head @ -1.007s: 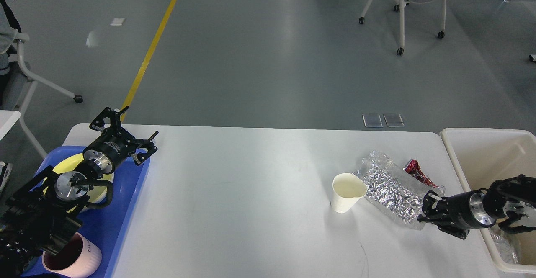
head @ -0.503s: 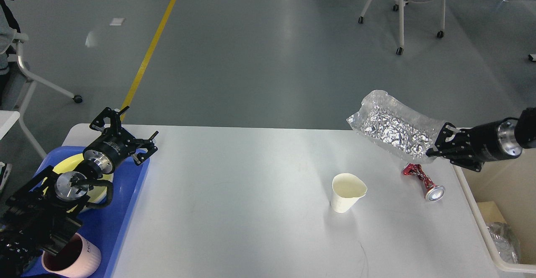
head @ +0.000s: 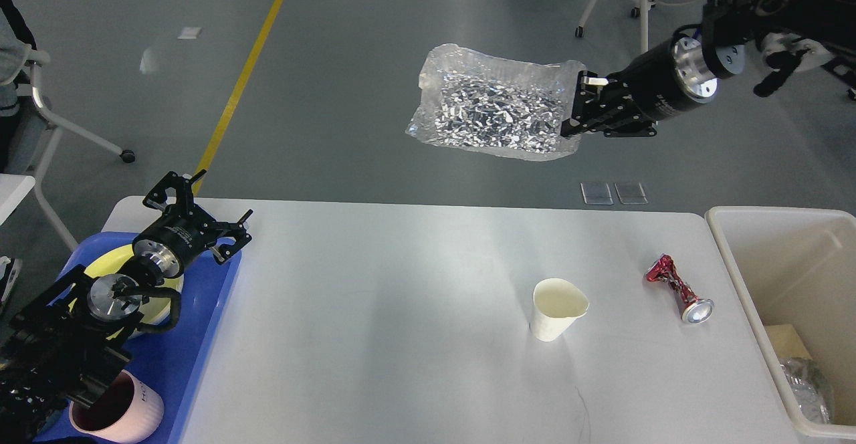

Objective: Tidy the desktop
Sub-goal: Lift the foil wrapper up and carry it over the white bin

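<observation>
Head view: right gripper (head: 580,106) raised high above the far edge of the desk, clamped on one end of a crinkled silver foil bag (head: 491,103). Bag hangs out to the gripper's left, long axis roughly level, well clear of the large white rectangular desk (head: 401,323).

Cream-white rectangular bin (head: 779,220) sits at the desk's right end, below and to the right of the gripper; my reading is that the bag must travel right and down to reach it. Right arm is the nearer one to the bin.

On the desk, well apart: one cream paper cup (head: 558,309), upright; one crushed red can (head: 677,287), lying on its side, long axis slanting toward the bin.

Left gripper (head: 200,213) hovers with fingers spread, holding nothing, at the far corner of one blue plastic tray (head: 207,317). In the tray: one yellow plate (head: 120,257), one pink ribbed mug (head: 120,410).

Count: one bag, one cup, one can, one bin, one tray.
</observation>
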`<control>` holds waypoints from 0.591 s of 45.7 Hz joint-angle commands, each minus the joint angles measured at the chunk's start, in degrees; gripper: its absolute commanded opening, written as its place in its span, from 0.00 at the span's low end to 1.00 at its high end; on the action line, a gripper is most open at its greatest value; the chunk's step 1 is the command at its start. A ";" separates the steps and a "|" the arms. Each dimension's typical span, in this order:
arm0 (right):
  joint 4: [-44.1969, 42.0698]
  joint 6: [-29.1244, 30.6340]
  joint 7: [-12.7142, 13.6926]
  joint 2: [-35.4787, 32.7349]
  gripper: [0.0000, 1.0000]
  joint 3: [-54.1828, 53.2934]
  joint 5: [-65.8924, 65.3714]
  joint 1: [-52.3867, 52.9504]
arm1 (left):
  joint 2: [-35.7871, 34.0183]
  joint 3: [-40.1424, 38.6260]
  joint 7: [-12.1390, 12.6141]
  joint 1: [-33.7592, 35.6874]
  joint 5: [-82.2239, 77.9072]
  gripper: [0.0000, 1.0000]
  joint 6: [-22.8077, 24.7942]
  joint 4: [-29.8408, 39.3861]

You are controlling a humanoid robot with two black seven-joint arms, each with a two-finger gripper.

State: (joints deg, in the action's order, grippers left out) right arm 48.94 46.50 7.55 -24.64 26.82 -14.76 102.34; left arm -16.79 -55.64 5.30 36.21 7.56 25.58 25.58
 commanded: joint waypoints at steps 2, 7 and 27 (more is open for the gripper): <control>0.45 -0.18 0.01 8.63 0.00 4.47 3.33 7.52 | 0.00 0.00 -0.03 0.00 0.00 1.00 0.00 0.00; 3.26 -0.53 0.01 10.58 0.00 4.65 3.69 9.37 | 0.00 0.00 -0.03 0.00 0.00 1.00 0.00 0.00; -13.24 -7.56 -0.26 -2.33 0.00 10.89 3.33 -13.12 | 0.00 0.00 -0.03 0.00 0.00 1.00 0.00 0.00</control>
State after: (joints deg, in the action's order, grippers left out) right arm 43.87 40.59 7.46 -21.94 37.79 -11.61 97.08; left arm -16.79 -55.64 5.26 36.21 7.56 25.58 25.58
